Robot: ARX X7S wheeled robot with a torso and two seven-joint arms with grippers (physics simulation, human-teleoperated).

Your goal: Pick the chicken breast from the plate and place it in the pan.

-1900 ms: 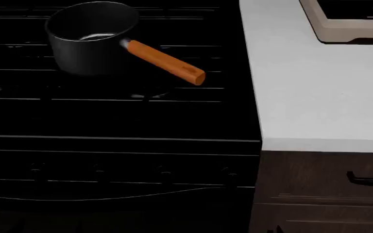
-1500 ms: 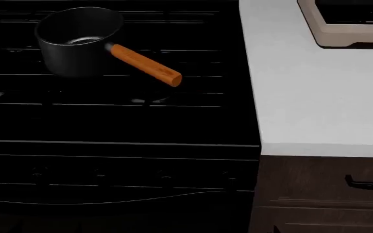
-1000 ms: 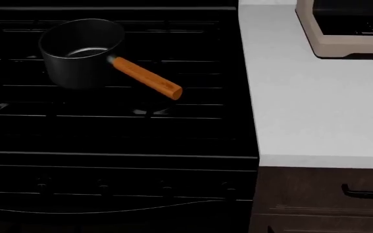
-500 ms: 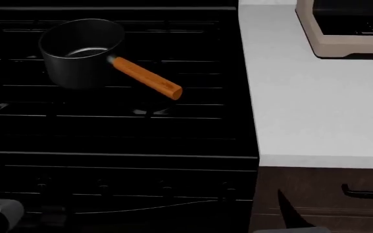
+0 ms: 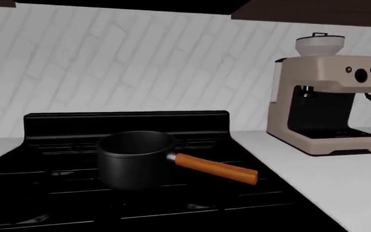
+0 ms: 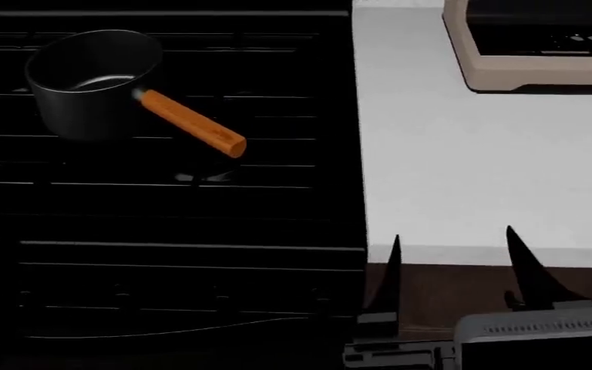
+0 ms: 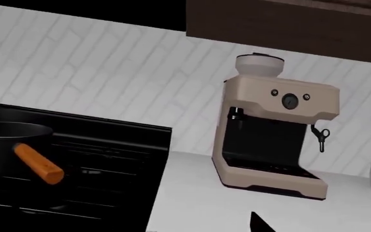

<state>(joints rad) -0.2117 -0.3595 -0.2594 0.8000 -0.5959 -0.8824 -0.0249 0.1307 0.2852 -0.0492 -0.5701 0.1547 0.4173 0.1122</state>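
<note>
Now right end effector (image 6: 450, 254) open, empty.

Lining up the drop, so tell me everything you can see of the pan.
The pan is a deep, cylindrical matte black saucepan standing upright on the black stove grate, towards the back left. It looks empty, with a pale sheen on its floor. Its straight orange-brown wooden handle points forward and right, towards the counter. Nothing else touches it.

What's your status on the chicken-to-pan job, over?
Right pincer open, empty, low at counter edge; left pincer partly in view at lower left edge. Pan on stove, looks empty. Chicken breast and plate not in sight. Nothing blocking the pan.
</note>
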